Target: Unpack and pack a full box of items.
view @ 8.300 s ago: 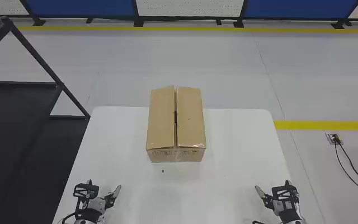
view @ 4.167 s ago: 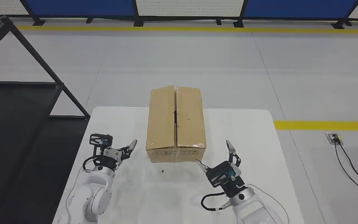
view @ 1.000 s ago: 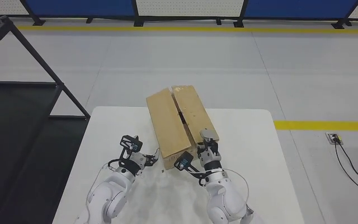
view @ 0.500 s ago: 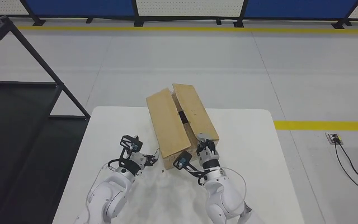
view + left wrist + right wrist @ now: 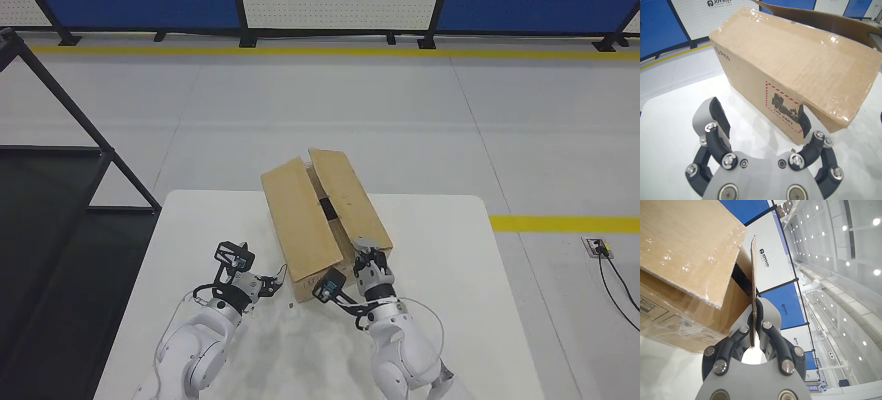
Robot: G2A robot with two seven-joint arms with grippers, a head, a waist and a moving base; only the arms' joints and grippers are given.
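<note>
A brown cardboard box lies skewed on the white table, its near end toward me. My right gripper is shut on the near corner of the box's right top flap, which stands lifted a little off the box; in the top view that gripper sits at the flap's front corner. My left gripper is open, its fingers beside the box's left side by the red warning label; in the top view it rests beside the box's front left edge. The left flap lies flat.
Bare tabletop lies on both sides of the box and in front of it. A small dark speck sits on the table near the box front. A dark frame stands off the table's far left.
Since a second ago my right gripper has shut on the right flap. Earlier both arms came up from the table's front edge to the box, which turned askew.
</note>
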